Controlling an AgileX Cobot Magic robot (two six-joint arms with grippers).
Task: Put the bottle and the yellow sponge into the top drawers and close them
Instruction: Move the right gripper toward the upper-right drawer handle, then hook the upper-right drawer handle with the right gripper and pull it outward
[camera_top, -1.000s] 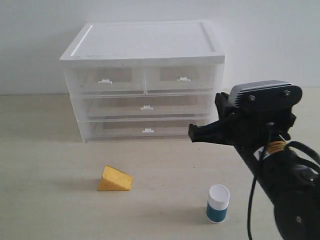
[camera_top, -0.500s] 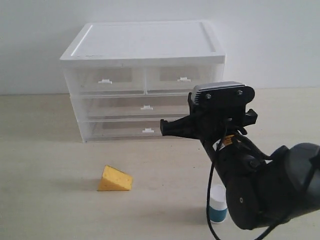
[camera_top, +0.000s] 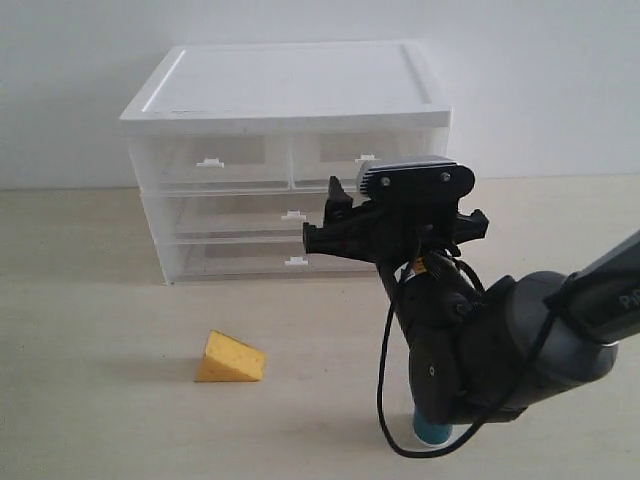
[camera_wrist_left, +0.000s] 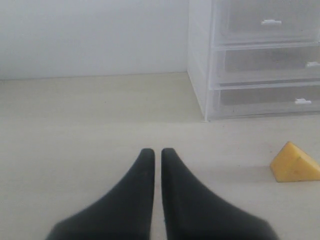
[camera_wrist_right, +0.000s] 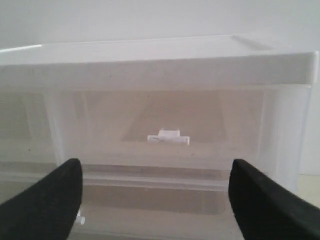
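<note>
The two top drawers, left (camera_top: 210, 160) and right (camera_top: 365, 150), are both closed in the white drawer unit (camera_top: 285, 85). My right gripper (camera_top: 322, 215) hangs in front of the unit, open and empty. In the right wrist view its jaws (camera_wrist_right: 156, 167) stand wide, facing the right top drawer's tab handle (camera_wrist_right: 168, 137). The yellow sponge (camera_top: 230, 358) lies on the table, and the left wrist view shows the sponge (camera_wrist_left: 295, 162) too. Only the bottle's teal base (camera_top: 430, 432) shows below the right arm. My left gripper (camera_wrist_left: 157, 152) is shut, empty, well above the table.
Two full-width drawers (camera_top: 292, 215) sit closed under the top pair. The right arm's bulky body (camera_top: 480, 350) fills the near right of the table. A white wall stands behind the unit.
The right arm has swung left and toward the drawer unit, covering most of the bottle. Its jaws have gone from shut to wide open. The sponge has not moved.
</note>
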